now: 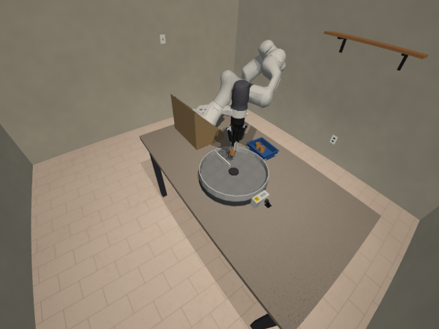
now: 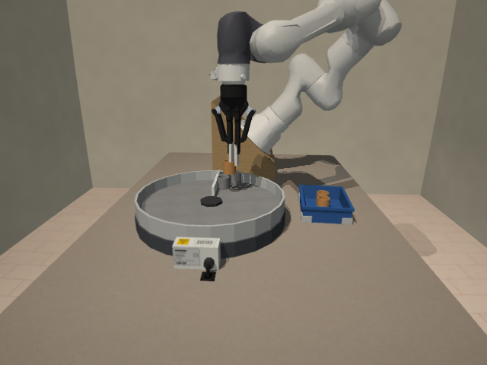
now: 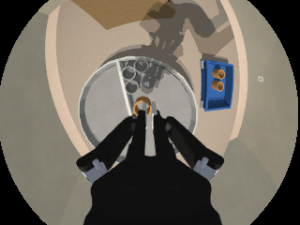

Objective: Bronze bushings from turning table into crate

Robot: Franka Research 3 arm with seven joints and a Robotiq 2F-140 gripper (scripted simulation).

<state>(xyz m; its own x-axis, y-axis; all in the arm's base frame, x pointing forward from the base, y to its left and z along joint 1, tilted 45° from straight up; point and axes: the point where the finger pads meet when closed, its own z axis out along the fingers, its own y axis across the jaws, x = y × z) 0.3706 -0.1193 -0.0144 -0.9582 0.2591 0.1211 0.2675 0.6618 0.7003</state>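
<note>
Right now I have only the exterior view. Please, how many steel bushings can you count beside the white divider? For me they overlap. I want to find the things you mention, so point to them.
Observer: In the wrist view, at least three steel bushings (image 1: pixel 225 155) (image 2: pixel 223 182) (image 3: pixel 123 72) show as separate rings; shadow makes a fourth ring fainter.
Operator: Thank you. The two bronze bushings (image 1: pixel 262 149) (image 2: pixel 323 201) (image 3: pixel 214 87) in the crate (image 1: pixel 271 155) (image 2: pixel 326 216) (image 3: pixel 204 94) also overlap for me. Where is free place?
Observer: The wrist view shows bare crate floor on your side of them, behind the near wall.
</note>
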